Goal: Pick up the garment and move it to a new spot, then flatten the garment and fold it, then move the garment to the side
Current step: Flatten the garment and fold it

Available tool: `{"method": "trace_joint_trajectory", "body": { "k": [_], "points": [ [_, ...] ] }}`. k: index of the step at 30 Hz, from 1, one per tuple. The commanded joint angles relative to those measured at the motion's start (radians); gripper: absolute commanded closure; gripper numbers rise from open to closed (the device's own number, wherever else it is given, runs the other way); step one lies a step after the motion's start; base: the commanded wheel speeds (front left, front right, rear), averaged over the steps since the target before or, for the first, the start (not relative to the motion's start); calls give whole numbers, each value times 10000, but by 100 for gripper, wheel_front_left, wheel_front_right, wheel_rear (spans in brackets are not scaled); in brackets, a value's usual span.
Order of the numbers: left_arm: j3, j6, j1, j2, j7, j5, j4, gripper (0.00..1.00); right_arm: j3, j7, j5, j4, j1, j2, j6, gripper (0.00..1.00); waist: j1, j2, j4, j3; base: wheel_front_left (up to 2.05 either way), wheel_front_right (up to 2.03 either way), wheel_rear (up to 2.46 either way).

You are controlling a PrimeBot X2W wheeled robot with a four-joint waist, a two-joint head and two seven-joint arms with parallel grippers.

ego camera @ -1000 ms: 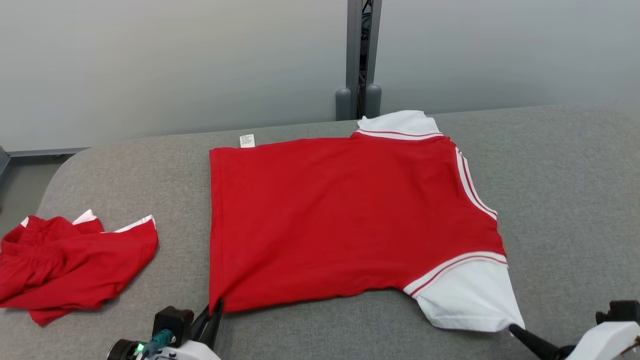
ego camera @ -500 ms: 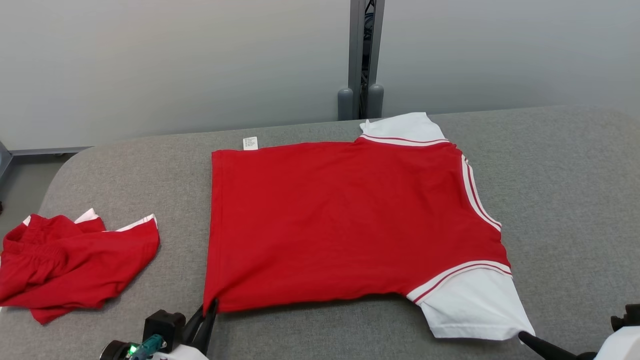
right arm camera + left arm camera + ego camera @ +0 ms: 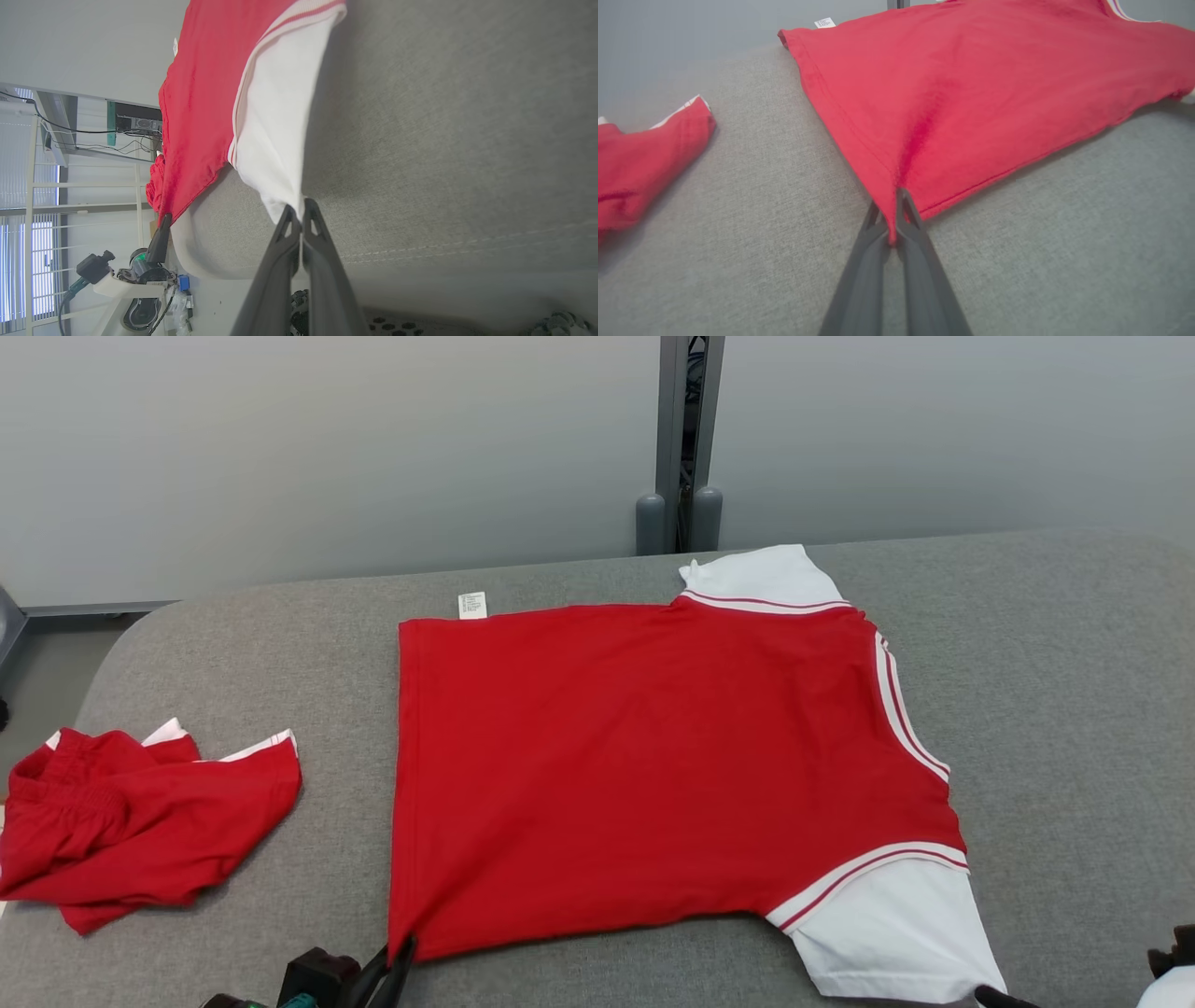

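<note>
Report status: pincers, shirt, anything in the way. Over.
Left pincer shut on shirt, near hem corner. Right pincer shut on white sleeve, at its tip. Shirt spread flat on grey surface. Crumpled red garment to the left, apart from it.

I record the T-shirt [image 3: 653, 775] as solid red in the body, with plain white sleeves. The sleeve seams and neckline carry white banding with a thin red stripe. Its label [image 3: 472, 605] is white with fine dark print. The second garment [image 3: 140, 831] is red with white edging. The desk [image 3: 1074, 663] is uniform mid-grey woven fabric. The wall [image 3: 280, 448] is pale grey and the post [image 3: 674, 429] darker grey. My left claw [image 3: 892, 205] and right claw [image 3: 300, 207] are plain dark grey.
</note>
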Motion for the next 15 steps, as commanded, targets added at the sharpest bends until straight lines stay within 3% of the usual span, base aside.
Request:
{"method": "trace_joint_trajectory", "body": {
  "k": [1, 15],
  "points": [
    [-7, -27, 179, 139, -34, 50, -116, 100, 74, -123, 124, -109, 159, -192, 1, 100, 1, 0, 7, 25, 0, 0, 0],
    [-316, -14, 733, 560, 81, -52, -653, 100, 619, -494, 1270, -1237, 531, -923, 1, 100, 1, 0, 91, -310, 0, 0, 0]
  ]
}}
